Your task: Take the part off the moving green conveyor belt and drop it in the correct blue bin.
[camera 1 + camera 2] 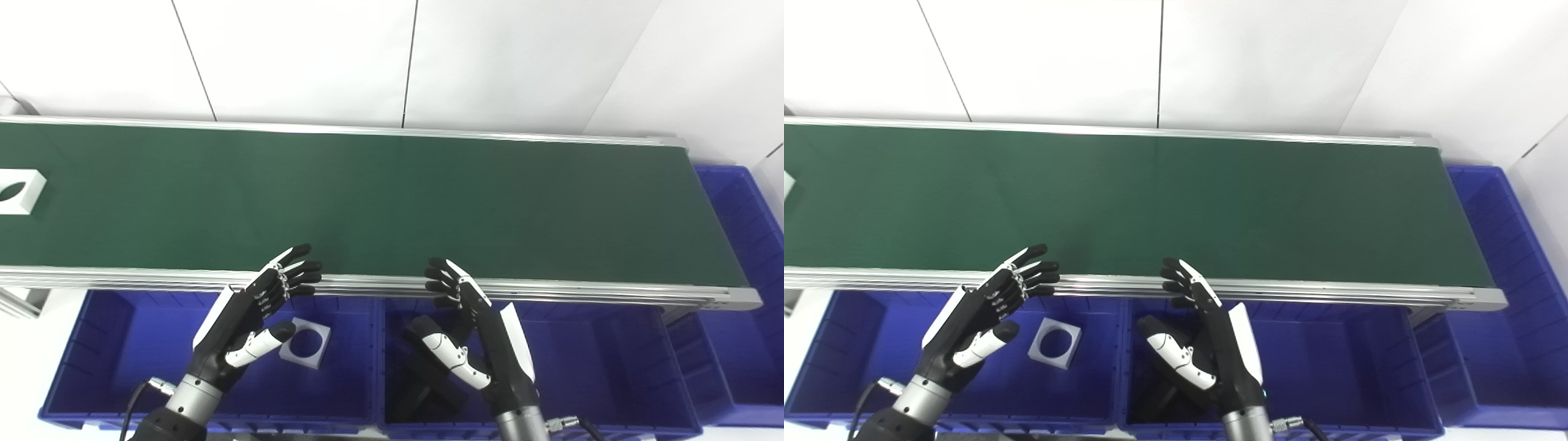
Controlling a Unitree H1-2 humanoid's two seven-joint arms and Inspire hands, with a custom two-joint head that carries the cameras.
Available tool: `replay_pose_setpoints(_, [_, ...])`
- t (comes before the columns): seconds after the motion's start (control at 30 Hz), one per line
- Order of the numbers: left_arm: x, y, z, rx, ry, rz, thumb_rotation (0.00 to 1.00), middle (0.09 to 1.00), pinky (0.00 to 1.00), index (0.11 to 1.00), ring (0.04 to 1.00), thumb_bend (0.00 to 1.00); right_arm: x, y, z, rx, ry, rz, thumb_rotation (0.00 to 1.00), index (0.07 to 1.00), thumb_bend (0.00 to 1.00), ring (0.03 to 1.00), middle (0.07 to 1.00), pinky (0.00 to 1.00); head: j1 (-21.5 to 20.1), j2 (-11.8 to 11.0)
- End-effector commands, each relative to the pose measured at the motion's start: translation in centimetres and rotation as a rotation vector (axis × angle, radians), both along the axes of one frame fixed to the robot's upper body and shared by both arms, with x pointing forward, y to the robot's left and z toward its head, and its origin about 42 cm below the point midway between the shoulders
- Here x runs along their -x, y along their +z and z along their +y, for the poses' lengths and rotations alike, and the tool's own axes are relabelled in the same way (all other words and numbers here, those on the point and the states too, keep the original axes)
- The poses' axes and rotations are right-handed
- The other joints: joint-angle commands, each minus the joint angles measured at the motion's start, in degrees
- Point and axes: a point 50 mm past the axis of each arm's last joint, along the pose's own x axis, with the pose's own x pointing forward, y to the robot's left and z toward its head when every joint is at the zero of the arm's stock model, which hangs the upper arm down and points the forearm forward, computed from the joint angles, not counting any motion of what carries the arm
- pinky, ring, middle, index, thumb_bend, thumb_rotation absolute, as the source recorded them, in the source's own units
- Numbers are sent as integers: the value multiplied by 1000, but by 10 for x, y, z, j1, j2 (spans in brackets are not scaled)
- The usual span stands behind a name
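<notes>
Across the whole width runs the long dark-green conveyor belt [380, 202] w/ aluminium side rails, and along its near edge sit deep blue plastic bins: a left bin [110, 361], a middle bin [588, 361], plus a third bin [744, 245] past the belt's right end. Left hand [254, 318] and right hand [471, 324], black w/ white shells, hover over the bins, tips reaching the near rail; both have fingers [298, 269] spread and hold nothing. Far left on the belt lies the task's thing, a flat white square part w/ round hole, half cropped by the frame edge in the left eye view, barely a sliver in the right. So it lies well apart from both hands, off to the left and further back on the belt; left hand is clearly nearer. Being square, no strong long axis; hole is round. Smaller still: a white square part w/ round hole [305, 343] already resting in the left bin, just beside the left thumb. Dark shape in the middle bin under the right hand — can't tell what.
</notes>
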Motion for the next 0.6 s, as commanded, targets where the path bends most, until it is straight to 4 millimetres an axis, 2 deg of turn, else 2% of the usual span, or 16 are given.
replay_pose_setpoints(0.0, [-2, 8, -2, 13, 1, -63, 703, 837, 779, 901, 812, 832, -1, 8, 1, -22, -12, -63, 673, 860, 546, 780, 819, 701, 1, 0])
replay_pose_setpoints(0.57, [1, 6, -3, 29, 12, -62, 687, 839, 784, 898, 816, 830, -2, 6, -2, -34, -23, -61, 658, 857, 539, 776, 817, 700, 10, -9])
